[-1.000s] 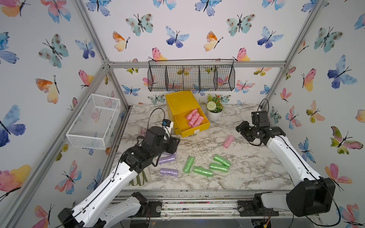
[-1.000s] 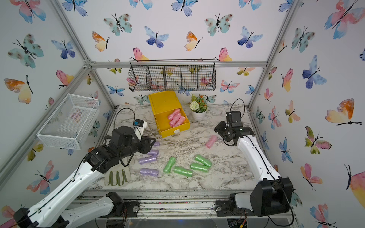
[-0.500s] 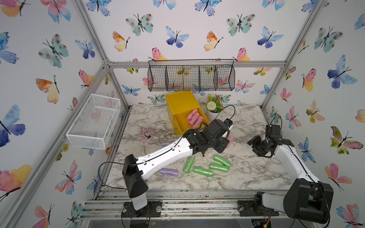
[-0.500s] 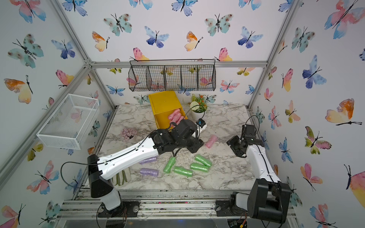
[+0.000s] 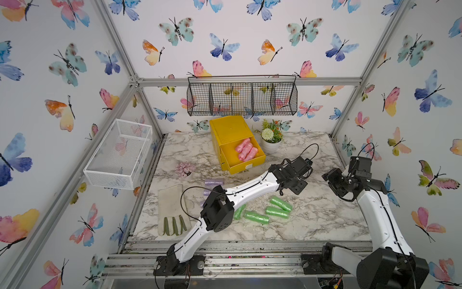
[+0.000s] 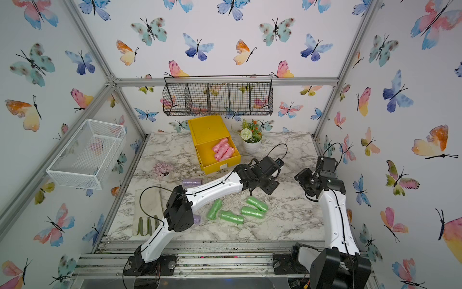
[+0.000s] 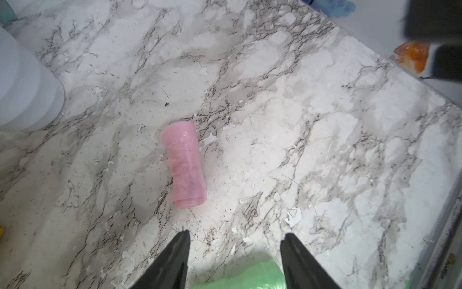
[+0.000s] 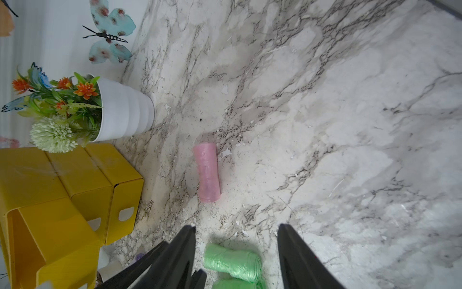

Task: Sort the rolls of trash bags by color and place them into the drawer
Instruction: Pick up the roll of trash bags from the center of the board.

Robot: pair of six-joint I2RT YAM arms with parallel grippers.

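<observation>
**Offset of loose pink roll (image 7: 185, 165) from left tool (image 7: 235, 236): ahead of tips, lengthwise**

Loose pink roll is lying flat on bare desk (image 7: 325, 150), nothing touching it. Left tool is hanging over it, jaws standing about half apart and gripping nothing. A green roll (image 7: 250, 275) is showing under the gap but appears to be resting on the desk, not held. Pink roll is sitting forward of the tips and off the centre line, more in line with one finger (image 7: 172, 262) than with the gap. Its long axis is running nearly along the tool's pointing direction, so the jaws are looking set to close across the narrow width. Likely call: sideways shift, reach forward, drop, little wrist turn. In both top views the left wrist (image 5: 286, 172) is covering the roll. Right tool (image 8: 237, 227) is also standing open and empty, hanging well apart toward the desk's right edge, so the left tool is judged nearer.

Room: white plant pot (image 8: 125, 110) is sitting near the roll's far end, apart from it. Green rolls (image 5: 256, 217) are lying close behind the left tool. Desk edges are well apart. Drawer (image 5: 237, 169) is standing pulled open near the left wrist, with three pink rolls (image 5: 246, 150) lying along one side and bare yellow floor showing beside them, so a fourth is looking likely to fit.
</observation>
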